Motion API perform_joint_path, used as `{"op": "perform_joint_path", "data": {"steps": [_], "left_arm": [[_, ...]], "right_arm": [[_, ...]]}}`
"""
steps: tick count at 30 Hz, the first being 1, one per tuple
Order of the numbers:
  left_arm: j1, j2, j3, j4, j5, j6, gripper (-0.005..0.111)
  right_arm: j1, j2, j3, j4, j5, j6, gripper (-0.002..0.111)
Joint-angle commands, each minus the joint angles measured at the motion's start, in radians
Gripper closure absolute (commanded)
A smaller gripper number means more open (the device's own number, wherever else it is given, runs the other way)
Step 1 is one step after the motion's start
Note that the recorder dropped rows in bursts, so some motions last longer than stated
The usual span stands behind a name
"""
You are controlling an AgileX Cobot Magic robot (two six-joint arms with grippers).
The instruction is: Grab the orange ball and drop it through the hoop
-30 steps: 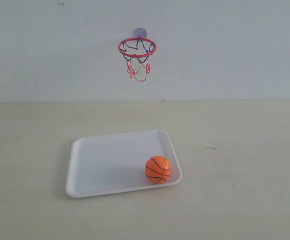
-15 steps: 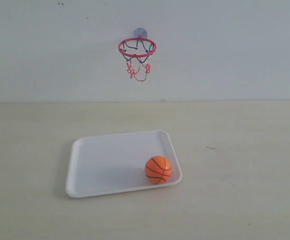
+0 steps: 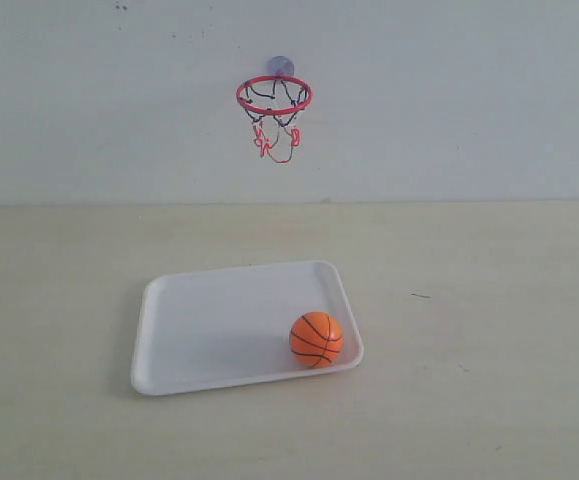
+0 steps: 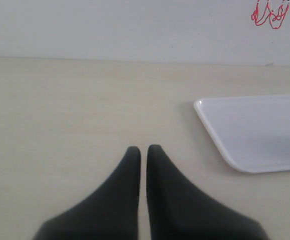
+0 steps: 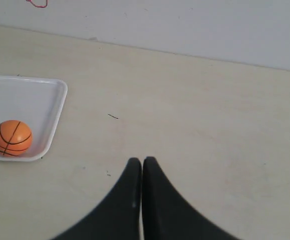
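- Pointing out low over the surface point(image 3: 489, 300), your left pincer point(image 4: 143, 149) is pressed together, holding nothing.
- Your right pincer point(image 5: 141, 160) is pressed together and empty too.
- The orange ball point(image 3: 316, 340) sits in a corner of the white tray point(image 3: 199, 290), on the right pincer's side.
- The hoop point(image 3: 274, 95) hangs on the wall point(image 3: 469, 100).

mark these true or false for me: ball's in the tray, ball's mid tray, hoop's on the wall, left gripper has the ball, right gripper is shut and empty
1. The orange ball lies in the white tray. True.
2. The ball sits in the middle of the tray. False: it lies near one corner, on the near right in the exterior view.
3. The hoop hangs on the wall above the table. True.
4. The left gripper holds the ball. False: it is shut on nothing, over bare table beside the tray.
5. The right gripper is shut and empty. True.
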Motion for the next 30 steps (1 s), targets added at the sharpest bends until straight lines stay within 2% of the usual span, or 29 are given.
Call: {"op": "perform_joint_path", "data": {"steps": [1,11,16,20,25,27,28,29,30], "left_arm": [[0.000,-0.004,0.004,-0.008,0.002,-0.006,0.103],[0.000,-0.004,0.004,-0.008,0.002,-0.006,0.103],[0.000,-0.004,0.004,-0.008,0.002,-0.006,0.103],[0.000,-0.004,0.004,-0.008,0.002,-0.006,0.103],[0.000,-0.004,0.004,-0.008,0.002,-0.006,0.103],[0.000,-0.004,0.004,-0.008,0.002,-0.006,0.103],[0.000,-0.004,0.004,-0.008,0.002,-0.006,0.103],[0.000,-0.004,0.004,-0.008,0.002,-0.006,0.103],[0.000,-0.004,0.004,-0.008,0.002,-0.006,0.103]], "right_arm": [[-0.001,0.067,-0.011,0.023,-0.097,0.006,0.109],[0.001,0.320,-0.013,0.144,-0.174,0.032,0.109],[0.008,0.496,-0.078,0.208,-0.091,-0.029,0.109],[0.103,0.600,-0.169,0.221,-0.008,-0.174,0.109],[0.299,0.773,-0.357,0.221,0.067,-0.133,0.106],[0.340,0.858,-0.441,0.221,0.092,-0.071,0.096],[0.359,0.916,-0.497,0.223,0.093,-0.053,0.082],[0.361,0.944,-0.518,0.223,0.093,-0.051,0.073],[0.370,0.995,-0.565,0.225,0.096,-0.046,0.054]]}}
